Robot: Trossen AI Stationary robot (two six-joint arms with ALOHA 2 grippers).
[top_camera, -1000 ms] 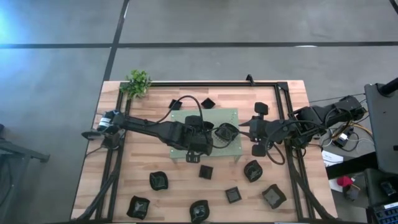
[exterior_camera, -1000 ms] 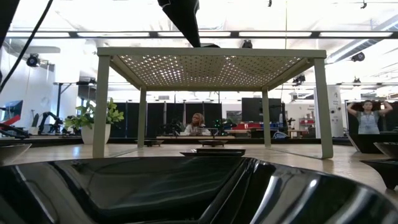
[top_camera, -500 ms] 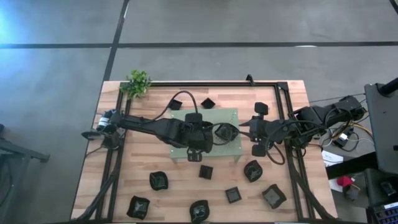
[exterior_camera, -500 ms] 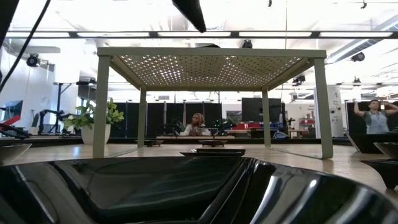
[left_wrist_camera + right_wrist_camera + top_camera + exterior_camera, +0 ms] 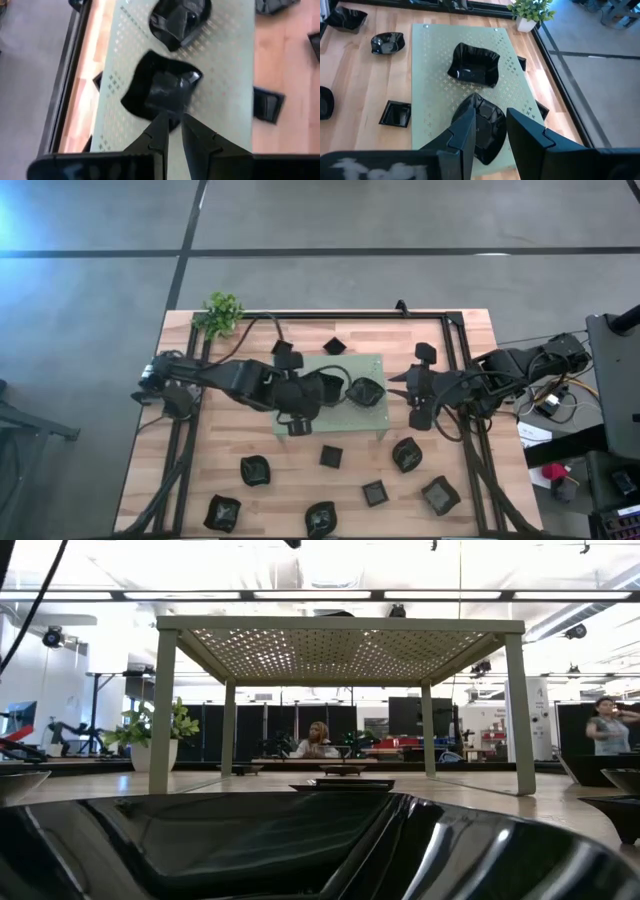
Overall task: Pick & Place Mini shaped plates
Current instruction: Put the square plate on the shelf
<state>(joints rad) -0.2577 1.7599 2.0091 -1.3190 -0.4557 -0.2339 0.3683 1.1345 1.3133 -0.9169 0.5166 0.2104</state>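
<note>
Two mini shaped plates, glossy black, lie on the light green perforated mat [image 5: 372, 368]: a square wavy one [image 5: 162, 90] and a rounder one [image 5: 365, 392], also in the right wrist view [image 5: 480, 127]. My left gripper [image 5: 174, 122] hangs above the mat's left part, narrowly open and with nothing in it, just short of the square plate's near rim. In the high view it [image 5: 332, 392] covers part of that plate. My right gripper [image 5: 491, 112] stands open above the mat's right end [image 5: 395, 385], and the rounder plate shows on the mat below its fingers.
Several more black plates lie on the wooden table near its front edge [image 5: 255, 470] [image 5: 375, 492] [image 5: 440, 495], and two behind the mat [image 5: 333, 345]. A small plant [image 5: 222, 312] stands at the far left corner. The mat stands on legs [image 5: 160, 710]. A black frame rail [image 5: 440, 315] borders the table.
My left gripper has risen and drawn back toward the table's left edge, rolling a little; in the low view its arm has climbed out of the picture's top. The plates on the mat have stayed where they were.
</note>
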